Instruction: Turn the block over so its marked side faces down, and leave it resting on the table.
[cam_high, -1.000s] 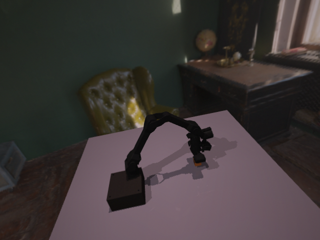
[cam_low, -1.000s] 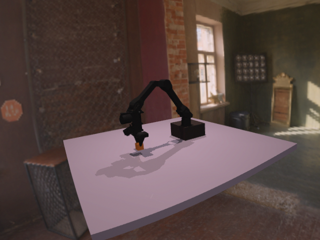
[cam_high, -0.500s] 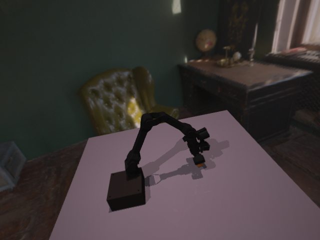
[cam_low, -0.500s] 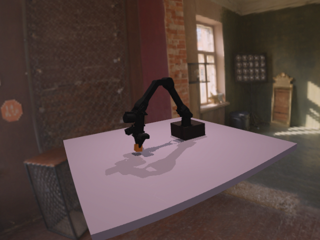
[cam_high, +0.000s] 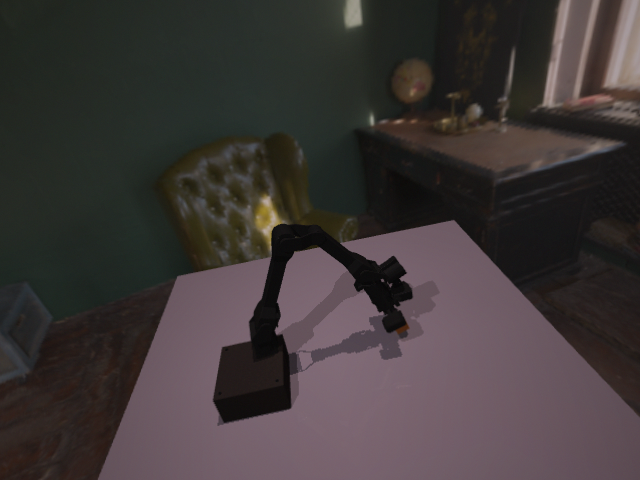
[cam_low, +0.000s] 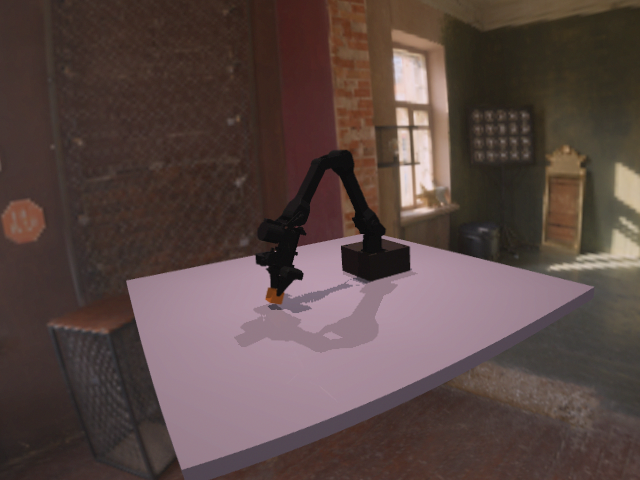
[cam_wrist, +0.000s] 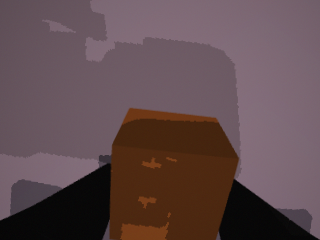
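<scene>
Lighting dim; sunlight enters by the tall pale-framed window (cam_low: 412, 129), the black jointed arm (cam_high: 279, 268) (cam_low: 310, 186) casts 2 overlapping shadows on the flat pinkish tabletop (cam_high: 413, 413) (cam_low: 361, 372) (cam_wrist: 280, 100), and room backgrounds are soft.

Top view: block (cam_high: 402, 329) (cam_low: 274, 296) (cam_wrist: 172, 190) mostly hidden behind the gripper (cam_high: 395, 321) (cam_low: 277, 292) (cam_wrist: 167, 207); only a small orange part shows below the fingertips. Marked side: cannot be identified in any view. Exterior view: block too small to read any marking; its upper part is partly covered by the gripper. Wrist view: lower end of block, between the fingers, cut off by bottom edge; its underside hidden. Both fingers also run out of frame, their inner faces hidden against the block. Top view: table (cam_high: 439, 413) (cam_low: 361, 377) (cam_wrist: 285, 90) cut off at the bottom edge.
</scene>
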